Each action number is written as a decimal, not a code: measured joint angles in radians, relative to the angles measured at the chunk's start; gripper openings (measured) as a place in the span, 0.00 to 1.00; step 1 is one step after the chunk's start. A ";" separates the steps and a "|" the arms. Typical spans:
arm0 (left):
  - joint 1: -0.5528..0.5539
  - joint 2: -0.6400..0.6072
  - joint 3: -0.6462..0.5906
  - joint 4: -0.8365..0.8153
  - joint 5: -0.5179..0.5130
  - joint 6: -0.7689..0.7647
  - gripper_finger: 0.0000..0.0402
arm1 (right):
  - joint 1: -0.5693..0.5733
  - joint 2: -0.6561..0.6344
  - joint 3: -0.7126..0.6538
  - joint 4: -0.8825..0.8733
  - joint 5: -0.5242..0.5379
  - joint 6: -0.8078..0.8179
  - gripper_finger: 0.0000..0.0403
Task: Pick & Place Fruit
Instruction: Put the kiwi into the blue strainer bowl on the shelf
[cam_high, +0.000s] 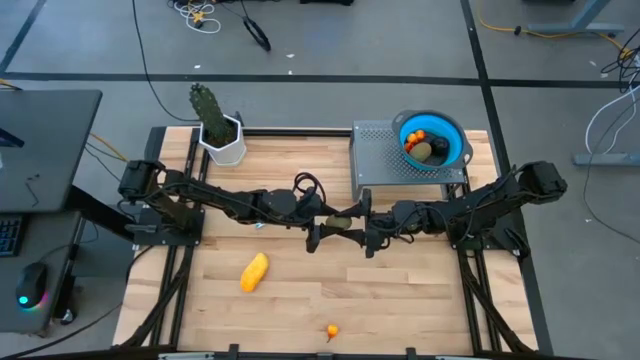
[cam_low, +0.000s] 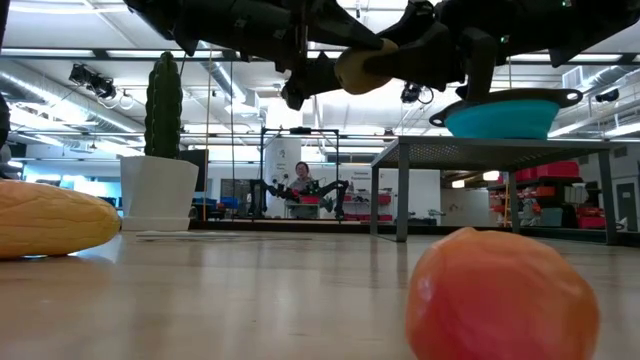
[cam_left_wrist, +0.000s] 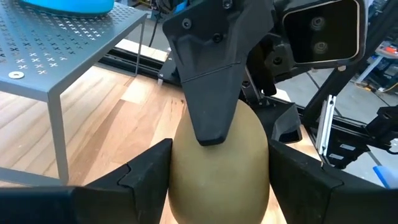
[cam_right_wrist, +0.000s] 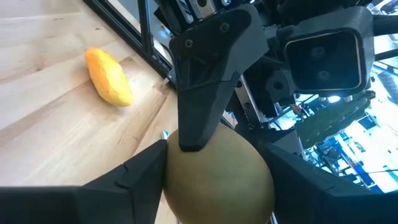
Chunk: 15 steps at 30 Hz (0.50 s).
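You're in a robotics lab: a wooden bench (cam_high: 400, 290) on a concrete floor (cam_high: 330, 40) strewn with cables (cam_high: 195, 14), open ceiling ducts (cam_low: 60, 75) overhead, and another arm rig (cam_low: 300, 190) behind.

Middle of the counter (cam_high: 400, 290) is jammed: the left tool (cam_high: 335, 232) and right tool (cam_high: 368, 236) meet nose to nose up in the air, both around one olive-green fruit (cam_low: 362, 66), so nothing gets between them. Underneath them the boards are bare. Behind the right arm sits the metal stand (cam_high: 385, 160) with the blue bowl (cam_high: 455, 135) on it, blocking that back corner. The cactus pot (cam_high: 222, 140) takes the back left. Toward the front, only the yellow fruit (cam_high: 254, 272) and a small orange fruit (cam_high: 331, 330), well apart, with wide gaps around them.
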 joint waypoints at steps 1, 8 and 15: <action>0.000 0.000 0.000 0.002 0.000 0.001 0.63 | 0.000 0.000 0.000 0.001 0.000 0.003 0.60; 0.000 0.000 0.003 0.030 -0.020 -0.004 0.68 | 0.019 0.002 0.001 -0.005 0.000 -0.001 0.60; 0.000 -0.006 0.003 0.028 -0.032 -0.007 0.76 | 0.045 0.002 0.001 0.009 0.060 -0.034 0.60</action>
